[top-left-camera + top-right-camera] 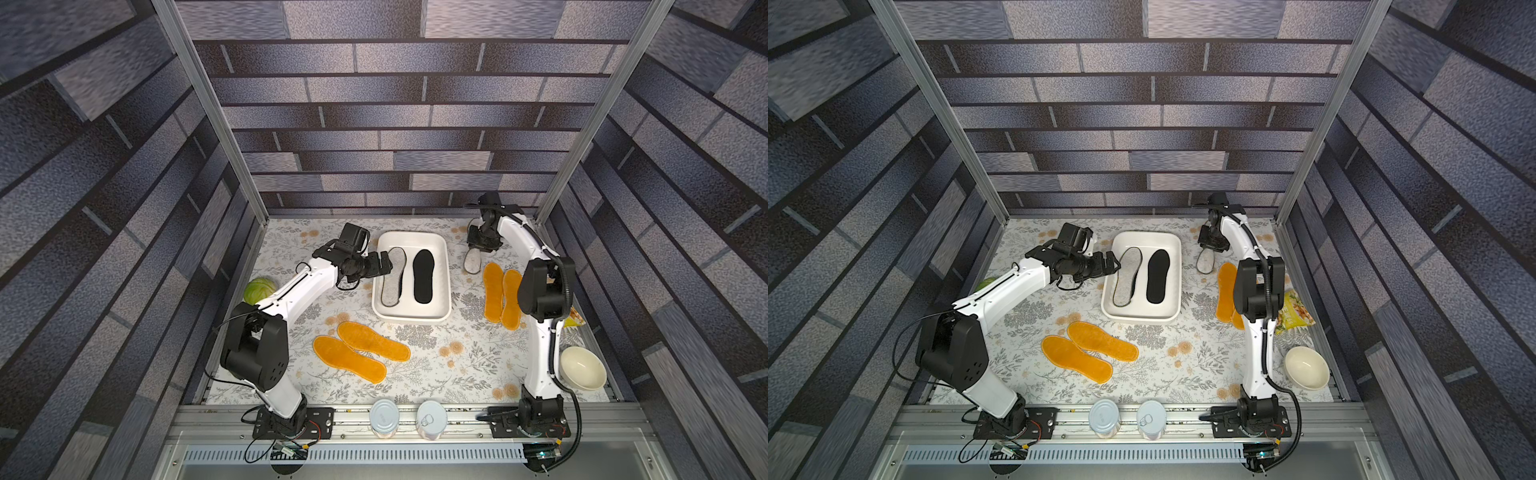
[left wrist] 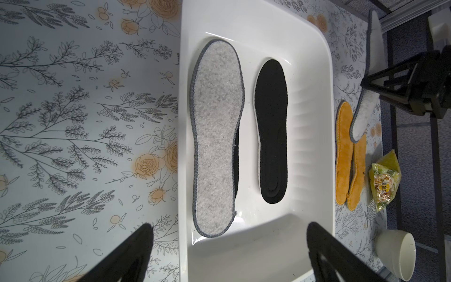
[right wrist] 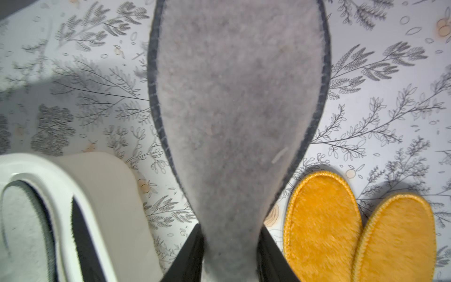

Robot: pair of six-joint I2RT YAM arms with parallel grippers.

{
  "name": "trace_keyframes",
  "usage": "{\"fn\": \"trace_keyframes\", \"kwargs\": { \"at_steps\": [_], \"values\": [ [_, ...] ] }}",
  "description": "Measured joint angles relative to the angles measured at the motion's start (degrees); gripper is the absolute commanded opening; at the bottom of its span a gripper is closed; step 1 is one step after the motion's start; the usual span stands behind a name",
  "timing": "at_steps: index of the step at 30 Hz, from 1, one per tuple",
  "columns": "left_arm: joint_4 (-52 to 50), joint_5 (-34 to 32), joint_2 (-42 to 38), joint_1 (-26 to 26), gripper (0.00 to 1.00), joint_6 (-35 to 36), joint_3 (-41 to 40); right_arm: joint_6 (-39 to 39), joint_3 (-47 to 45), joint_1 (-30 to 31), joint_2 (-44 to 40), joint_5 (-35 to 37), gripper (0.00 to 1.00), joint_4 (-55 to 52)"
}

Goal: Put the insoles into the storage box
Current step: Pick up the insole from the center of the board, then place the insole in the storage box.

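The white storage box [image 1: 411, 318] stands at the back middle of the table. In it lie a light grey felt insole [image 2: 216, 136] and a black insole [image 2: 272, 131], with another black edge [image 2: 236, 171] showing under the grey one. My left gripper [image 2: 230, 227] is open and empty over the box's left rim [image 1: 379, 266]. Right of the box, my right gripper [image 3: 230, 234] is shut on the middle of a second grey insole [image 3: 239, 97], also visible in a top view [image 1: 473, 259]. Two orange insoles [image 1: 493, 291] lie beside it, and two more [image 1: 349, 357] lie at the front middle.
A green cabbage [image 1: 259, 289] sits by the left wall behind my left arm. A cream bowl [image 1: 583, 368] and a yellow snack bag [image 1: 1293, 311] lie along the right wall. Two tins [image 1: 384, 417] stand on the front rail.
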Motion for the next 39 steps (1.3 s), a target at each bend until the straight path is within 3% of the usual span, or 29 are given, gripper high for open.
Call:
{"fn": "trace_keyframes", "kwargs": {
  "at_steps": [9, 19, 29, 39],
  "values": [
    [0.22, 0.37, 0.0, 0.37, 1.0, 0.0, -0.02, -0.87, -4.26, 2.49, -12.68, -2.08, 0.36, 0.04],
    [1.2, 0.33, -0.31, 0.81, 1.0, -0.02, -0.52, 1.03, -10.88, 16.9, -22.77, -1.22, 0.36, 1.66],
    [1.27, 0.26, -3.78, 1.18, 1.0, -0.48, -3.69, 7.02, -14.25, 24.02, -20.06, 2.75, 0.37, 2.86],
    [1.49, 0.04, -4.96, 1.25, 1.0, -0.83, -4.68, 12.37, -15.21, 26.03, -12.11, 4.28, 0.38, 3.76]
  ]
}}
